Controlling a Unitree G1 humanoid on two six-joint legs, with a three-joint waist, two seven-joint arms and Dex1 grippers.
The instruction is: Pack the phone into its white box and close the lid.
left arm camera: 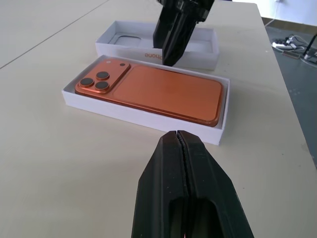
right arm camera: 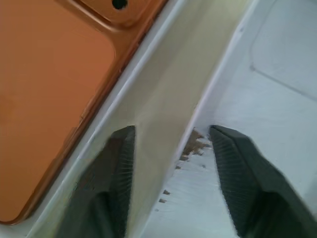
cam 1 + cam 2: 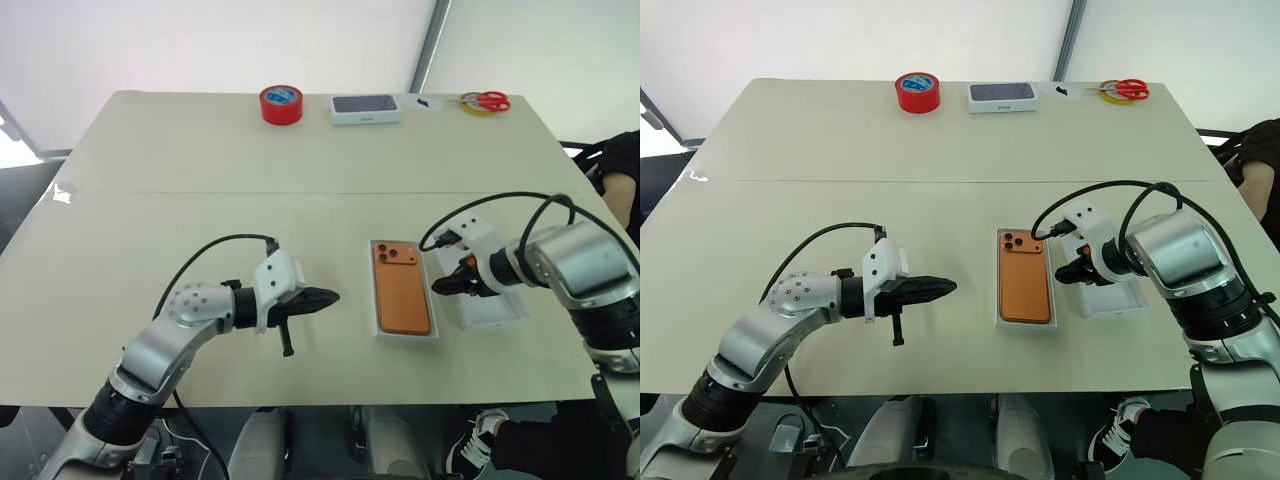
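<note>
The phone point(image 3: 403, 291) lay back upward inside the white box point(image 3: 379, 326), its camera lenses at the far corner, near the middle of the beige table point(image 3: 200, 160). Just to the right of the box, the lid point(image 3: 497, 310) rested open side up on the tabletop, its pale interior exposed. The right gripper point(image 2: 171, 148) pointed steeply down at the lid's near wall, which ran parallel to the box; its two black fingers point(image 2: 116, 163) were parted, one over the strip of table between box and lid, the other over the lid's interior, so that they straddled the wall without visibly clamping it. The left gripper point(image 3: 330, 297) hovered above the table to the left of the box, pointing toward it, its fingers pressed together and holding nothing. Along the far edge of the table stood a red tape roll point(image 3: 281, 104), a white box with a dark top point(image 3: 366, 108) and red-handled scissors point(image 3: 487, 101).
</note>
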